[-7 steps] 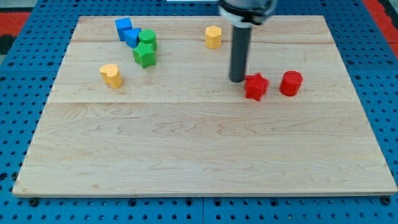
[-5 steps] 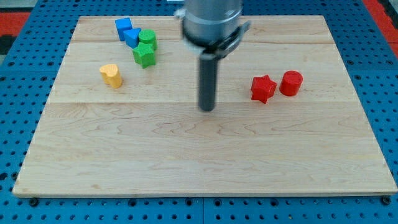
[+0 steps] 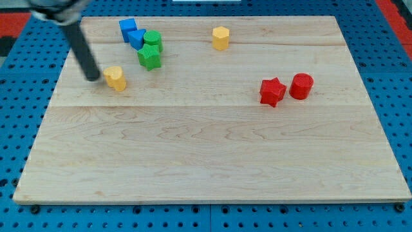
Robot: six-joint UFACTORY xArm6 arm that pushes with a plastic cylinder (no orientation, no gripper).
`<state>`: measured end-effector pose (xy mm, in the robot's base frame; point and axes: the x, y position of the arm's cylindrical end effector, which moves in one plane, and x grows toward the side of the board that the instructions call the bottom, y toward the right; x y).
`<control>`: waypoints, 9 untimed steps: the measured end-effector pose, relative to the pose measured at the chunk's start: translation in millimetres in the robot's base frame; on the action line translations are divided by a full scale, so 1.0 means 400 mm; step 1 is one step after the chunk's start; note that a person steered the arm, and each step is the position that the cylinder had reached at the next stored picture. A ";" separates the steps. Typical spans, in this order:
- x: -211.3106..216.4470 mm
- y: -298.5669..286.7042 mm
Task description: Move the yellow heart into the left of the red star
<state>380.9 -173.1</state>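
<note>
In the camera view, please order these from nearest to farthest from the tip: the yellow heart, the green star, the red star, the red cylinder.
From my tip:
1. Yellow heart, just to its right in the view.
2. Green star, further right and a little higher.
3. Red star, far across on the view's right.
4. Red cylinder, just beyond the red star.

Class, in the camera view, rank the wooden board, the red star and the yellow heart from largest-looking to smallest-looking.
1. Wooden board, by far the largest.
2. Red star.
3. Yellow heart, slightly smaller-looking; it sits farther up the view, so this gap is unsure.
</note>
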 end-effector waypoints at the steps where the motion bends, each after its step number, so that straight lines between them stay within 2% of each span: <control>1: 0.030 0.270; 2: 0.039 0.418; 3: 0.102 0.354; 4: 0.124 0.403; 7: 0.032 0.557; 8: -0.140 0.396; 9: -0.266 0.506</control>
